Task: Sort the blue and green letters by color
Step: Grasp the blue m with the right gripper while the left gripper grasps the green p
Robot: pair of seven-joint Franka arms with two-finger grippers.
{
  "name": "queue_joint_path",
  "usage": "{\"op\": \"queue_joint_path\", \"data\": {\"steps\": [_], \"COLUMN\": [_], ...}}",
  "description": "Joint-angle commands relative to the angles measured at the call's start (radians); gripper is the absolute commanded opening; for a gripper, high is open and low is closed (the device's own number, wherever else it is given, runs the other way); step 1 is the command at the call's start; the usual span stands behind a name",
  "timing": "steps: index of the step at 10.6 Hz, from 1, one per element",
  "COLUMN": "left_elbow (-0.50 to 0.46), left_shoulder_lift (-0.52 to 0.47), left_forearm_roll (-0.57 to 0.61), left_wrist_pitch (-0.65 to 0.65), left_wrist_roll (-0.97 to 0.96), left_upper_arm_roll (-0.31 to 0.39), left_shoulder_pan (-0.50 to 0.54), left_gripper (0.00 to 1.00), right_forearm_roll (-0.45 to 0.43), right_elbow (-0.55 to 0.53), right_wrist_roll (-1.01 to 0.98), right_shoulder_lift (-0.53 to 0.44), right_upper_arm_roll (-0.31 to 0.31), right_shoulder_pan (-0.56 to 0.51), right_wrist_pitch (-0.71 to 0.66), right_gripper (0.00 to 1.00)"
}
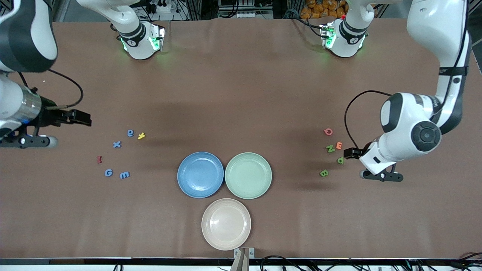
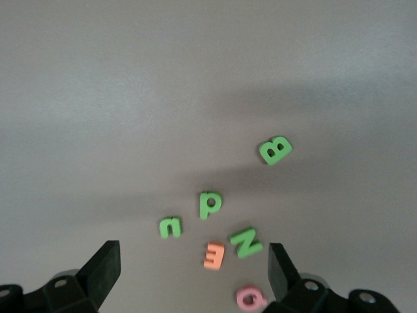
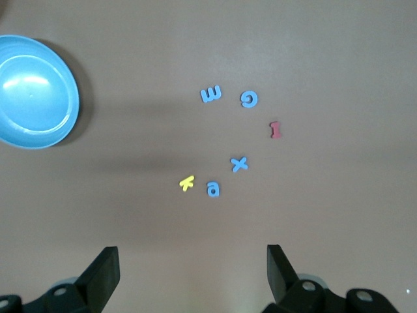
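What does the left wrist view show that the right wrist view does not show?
Only the left wrist view: four small green foam letters, an orange letter E, a pink letter.

Only the right wrist view: four small blue foam letters, a yellow letter, a dark red letter, the round blue plate.

Both: brown table and open fingers.

Even overhead light is falling on the table (image 1: 241,94), and the front view is showing sharp and bright. The arms are casting soft, broad shadows across the cloth. Green lamps are glowing at both bases. Faint glare is sitting on the blue plate (image 3: 36,91) in the right wrist view. The left wrist view is looking greyer and softer, with the letters (image 2: 210,204) slightly blurred.
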Motion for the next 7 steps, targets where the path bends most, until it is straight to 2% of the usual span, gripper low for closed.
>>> {"op": "queue_joint_path", "data": {"steps": [1, 3, 5, 7], "left_elbow": [-0.172, -0.171, -0.169, -0.157], "left_shoulder_lift": [-0.038, 0.011, 0.054, 0.098], "left_forearm_roll": [0.024, 0.082, 0.082, 0.084], "left_wrist_pitch": [0.208, 0.257, 0.32, 0.359], "left_wrist_roll": [0.011, -0.003, -0.023, -0.055], "left_upper_arm_roll": [0.001, -0.001, 0.001, 0.001], "left_shoulder_pan": [-0.007, -0.009, -0.007, -0.006], "left_gripper": [1.0, 1.0, 1.0, 1.0], "right_forearm_roll": [-0.003, -0.003, 0.004, 0.107], "right_elbow": [-0.135, -0.238, -0.324, -0.322], "right_wrist_roll": [-0.009, -0.012, -0.015, -0.017], "right_shoulder_lift": [0.007, 0.011, 0.025, 0.095], "right_upper_arm_roll": [0.0, 0.0, 0.0, 0.0], "right_shoulder_pan": [-0.023, -0.026, -0.032, -0.061], "right_wrist_pitch": [0.195, 0.355, 0.471, 0.493], "right_gripper": [1.0, 1.0, 1.0, 1.0]}}
